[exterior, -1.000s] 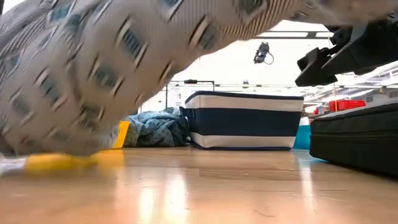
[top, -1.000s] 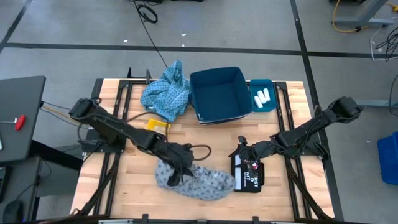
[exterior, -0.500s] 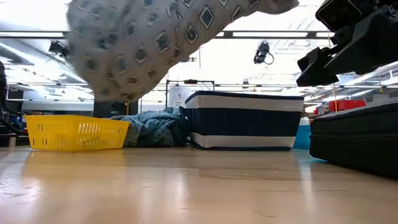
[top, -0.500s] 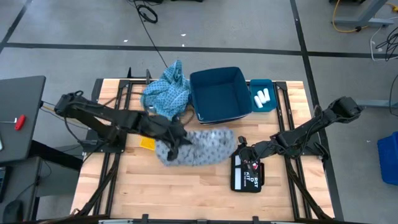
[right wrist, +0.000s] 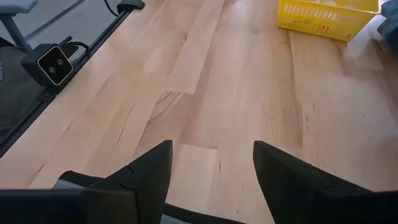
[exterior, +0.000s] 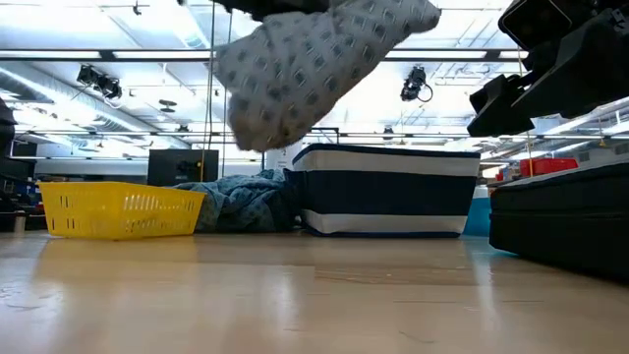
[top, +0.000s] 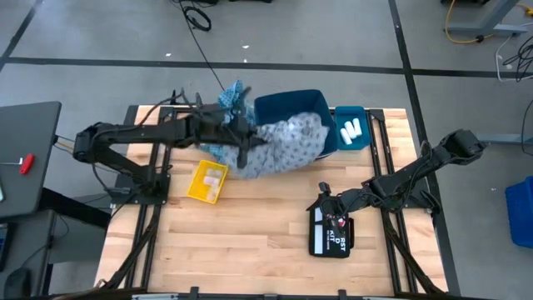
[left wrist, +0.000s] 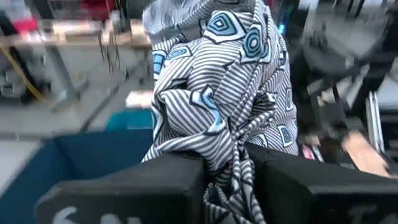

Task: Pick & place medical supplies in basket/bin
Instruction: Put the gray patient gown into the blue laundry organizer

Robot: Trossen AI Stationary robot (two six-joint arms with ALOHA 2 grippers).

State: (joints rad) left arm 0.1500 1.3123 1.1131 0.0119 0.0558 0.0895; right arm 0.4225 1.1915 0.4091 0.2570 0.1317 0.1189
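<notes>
A grey, blue-patterned cloth (top: pixel 287 146) hangs in the air at the near left corner of the dark blue bin (top: pixel 291 112), with my left gripper (top: pixel 243 143) shut on it. A second, bluer cloth (top: pixel 226 98) lies bunched on the table against the bin's left wall. White rolls (top: pixel 351 129) lie in a small teal tray (top: pixel 360 112) to the right of the bin. A yellow basket (top: pixel 206 182) stands on the table below my left arm. My right gripper (top: pixel 323 197) stands open over the table, next to a black pouch (top: pixel 331 235). My left gripper pinches a bunched, gathered part of the cloth (left wrist: pixel 233 165) between its two fingers (left wrist: pixel 177 180), several layers together. The fingers come nearly level from the table's left. The cloth billows past the fingers and hangs below them (exterior: pixel 295 98), clear of the table.
The bin shows as a striped box (exterior: pixel 388 192) in the low view, with the yellow basket (exterior: pixel 123 209) left of it. The black pouch (exterior: pixel 560 221) lies at the near right. Bare wood lies across the table's near half (right wrist: pixel 249 93).
My left gripper has swung up from the table's near middle toward the far edge and the blue bin, staying shut on the cloth. The cloth, which was partly on the table, is now lifted clear. The yellow basket has come into full view.
</notes>
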